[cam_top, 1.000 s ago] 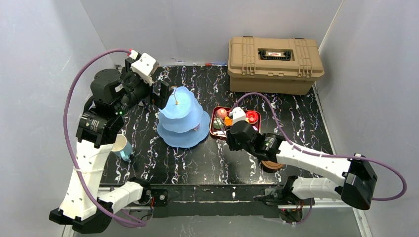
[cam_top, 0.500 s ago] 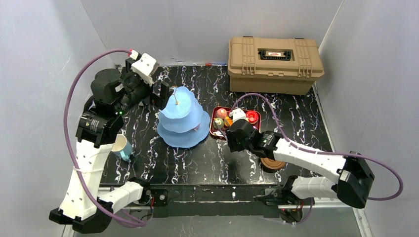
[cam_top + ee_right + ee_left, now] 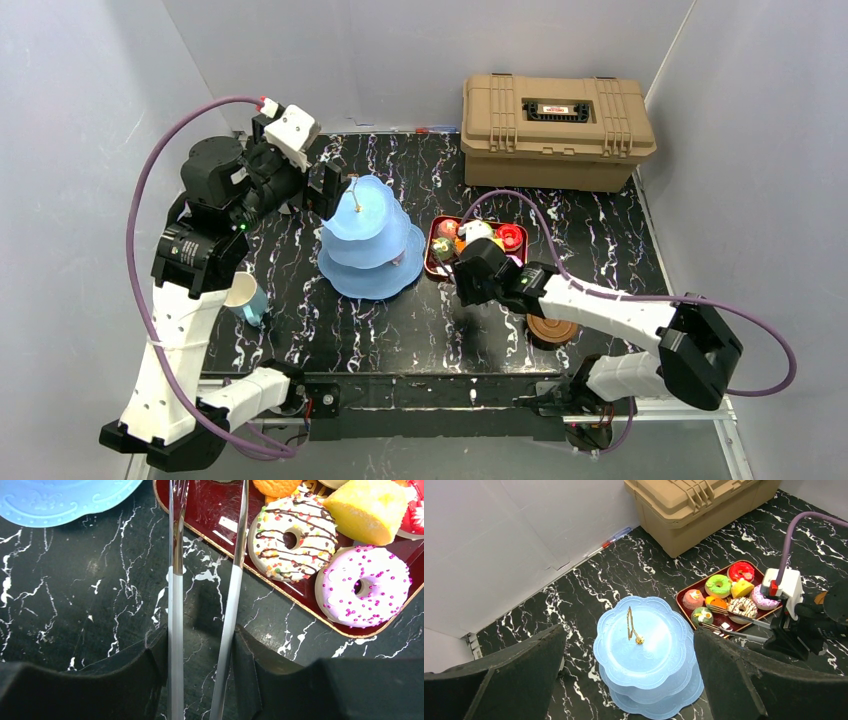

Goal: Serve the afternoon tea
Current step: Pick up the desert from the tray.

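The light blue three-tier stand (image 3: 370, 240) stands at mid-table with a small pink item on its lowest tier, and shows from above in the left wrist view (image 3: 644, 650). My left gripper (image 3: 325, 190) is open and empty, high above and behind it (image 3: 631, 680). My right gripper (image 3: 462, 268) is part open around the metal tongs (image 3: 175, 605), with their two arms (image 3: 200, 635) apart. The tong tips reach over the near left corner of the dark red tray (image 3: 684, 607). The tray holds toy donuts and cakes: a chocolate-striped donut (image 3: 292, 537), a pink sprinkled one (image 3: 362, 587) and a yellow cake (image 3: 367, 507). A white-and-teal cup (image 3: 248, 298) lies by the left arm. A brown saucer (image 3: 552, 330) sits near right.
The tan plastic case (image 3: 555, 130) stands at the back right. Grey walls close in the table on the left, the back and the right. The right arm's purple cable (image 3: 520, 200) arches over the tray. No silvery-beige cup is in view.
My right arm has swung a little to the left, uncovering the brown saucer, with the tongs still in its grip at the tray. The left arm has barely moved.
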Robot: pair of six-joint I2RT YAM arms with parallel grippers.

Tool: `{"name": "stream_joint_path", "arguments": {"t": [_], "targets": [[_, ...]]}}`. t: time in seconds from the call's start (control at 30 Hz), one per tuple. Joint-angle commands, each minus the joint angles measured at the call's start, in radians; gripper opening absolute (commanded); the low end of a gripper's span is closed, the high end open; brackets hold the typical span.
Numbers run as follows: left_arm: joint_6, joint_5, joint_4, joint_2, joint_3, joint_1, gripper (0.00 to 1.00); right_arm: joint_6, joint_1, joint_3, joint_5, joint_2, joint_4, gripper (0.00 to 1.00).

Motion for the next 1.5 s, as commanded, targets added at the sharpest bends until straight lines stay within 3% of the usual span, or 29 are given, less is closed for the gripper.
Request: {"name": "stream_joint_path", "arguments": {"t": [0.0,0.43,0.63,0.8,1.0,1.27,1.47], "targets": [[-0.006,0.009,-0.003,-0.003,0.035,-0.003,0.98,-0.024,-0.021,0.009,-0.005,0.022,0.052,0.52],[-0.012,0.012,0.0,0.003,0.035,-0.005,0.98,-0.046,-0.055,-0.005,-0.045,0.041,0.089,0.49],[-0.01,0.009,0.0,0.003,0.042,-0.003,0.98,-0.063,-0.056,0.006,-0.075,0.072,0.103,0.31],[-0.005,0.007,-0.002,0.0,0.038,-0.003,0.98,-0.081,-0.056,-0.014,-0.041,-0.021,0.114,0.12],[-0.012,0.009,0.003,-0.004,0.028,-0.004,0.98,-0.096,-0.056,-0.058,-0.028,-0.136,0.144,0.07],[-0.012,0.009,0.001,-0.008,0.026,-0.004,0.98,-0.078,-0.056,-0.089,-0.051,-0.184,0.137,0.05],[-0.021,0.015,0.003,-0.002,0.03,-0.004,0.98,-0.07,-0.061,-0.07,-0.058,-0.105,0.121,0.21]]}}
